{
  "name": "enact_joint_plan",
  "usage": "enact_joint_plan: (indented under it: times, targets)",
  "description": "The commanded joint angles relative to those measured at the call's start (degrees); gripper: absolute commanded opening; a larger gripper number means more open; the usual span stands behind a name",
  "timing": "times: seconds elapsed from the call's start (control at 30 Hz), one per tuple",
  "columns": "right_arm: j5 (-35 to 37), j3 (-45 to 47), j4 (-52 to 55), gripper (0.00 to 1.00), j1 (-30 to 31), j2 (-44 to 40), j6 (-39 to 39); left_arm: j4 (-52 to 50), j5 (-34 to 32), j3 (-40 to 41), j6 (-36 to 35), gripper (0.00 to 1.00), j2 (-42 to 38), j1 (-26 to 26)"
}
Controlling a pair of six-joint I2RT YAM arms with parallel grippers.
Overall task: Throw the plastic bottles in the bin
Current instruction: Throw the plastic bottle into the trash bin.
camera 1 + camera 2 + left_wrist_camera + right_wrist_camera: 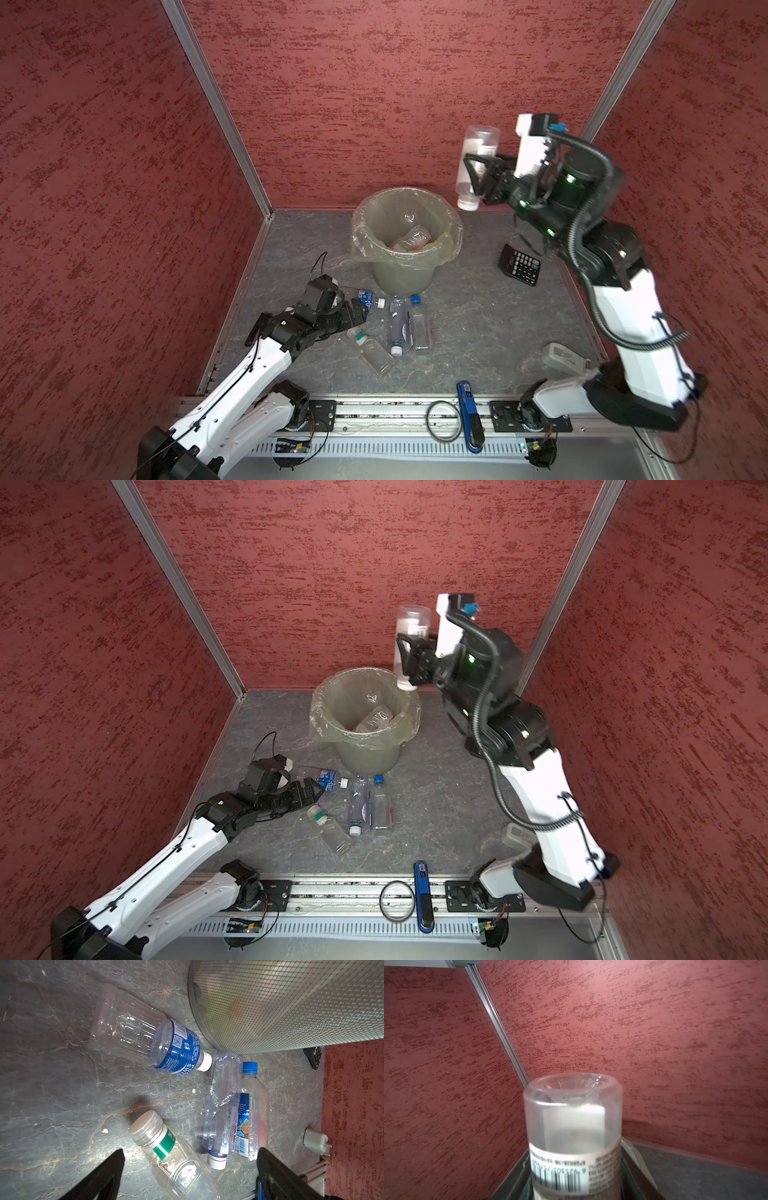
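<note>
My right gripper (478, 172) is raised beyond and to the right of the bin (405, 270), shut on a clear plastic bottle (478, 143) with a white label, held upside down with its white cap lowest. The right wrist view shows that bottle (573, 1126) blurred between the jaws. The bin, lined with a crinkly bag, has bottles (411, 239) inside. Several bottles lie in front of it: a blue-labelled one (166, 1043), a crushed clear one (222, 1105), a blue-capped one (253, 1109) and a green-banded one (166, 1147). My left gripper (191, 1151) hovers open over the green-banded one.
A black calculator (519, 264) lies right of the bin, under the right arm. A grey-white plug-like object (561, 355) sits at the front right. A blue flat tool (469, 411) and a dark ring (444, 419) rest on the front rail. Red walls enclose three sides.
</note>
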State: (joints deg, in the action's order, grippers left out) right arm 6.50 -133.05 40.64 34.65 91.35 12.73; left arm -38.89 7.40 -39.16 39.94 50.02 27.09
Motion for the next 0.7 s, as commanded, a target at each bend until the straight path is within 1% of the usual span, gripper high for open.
enact_joint_plan:
  times: [0.0,0.03,0.07,0.13,0.23,0.3,0.4,0.47,0.53,0.67]
  targets:
    - [0.7,-19.8,6.1,0.85,-0.6,16.3,-2.3,2.6,0.4,1.3,1.5,1.0,-0.6,0.3]
    - [0.9,-25.0,6.6,0.96,-1.1,19.9,-2.8,2.8,0.7,1.5,1.7,0.99,-0.6,0.3]
    - [1.8,-27.4,5.9,0.99,-1.6,22.1,-2.9,2.9,0.6,1.9,1.9,0.99,-0.8,0.5]
    - [3.2,-27.6,4.7,0.99,-2.7,22.8,-2.0,3.0,0.8,2.7,2.0,1.0,-1.4,0.5]
    - [6.0,-26.0,6.3,0.99,-2.7,19.4,-2.3,1.7,0.6,2.8,1.6,0.99,-2.3,0.6]
    - [7.7,-20.7,4.9,0.99,-2.7,14.7,-3.0,0.7,-0.2,3.1,1.3,1.0,-3.3,0.7]
    - [8.6,-9.9,1.7,0.99,-2.6,6.3,-3.0,1.3,0.0,3.8,1.2,0.99,-3.6,0.8]
    - [9.9,-4.7,2.9,0.99,-2.7,2.3,-2.3,1.3,-0.2,3.8,1.7,1.0,-3.0,1.4]
    - [11.2,0.9,4.2,0.99,-2.7,-1.3,-1.1,1.4,-0.9,3.6,2.4,0.99,-2.5,3.1]
    - [11.5,20.3,1.4,0.98,-2.7,-11.7,1.1,0.6,-3.6,3.0,5.7,0.99,-1.1,7.8]
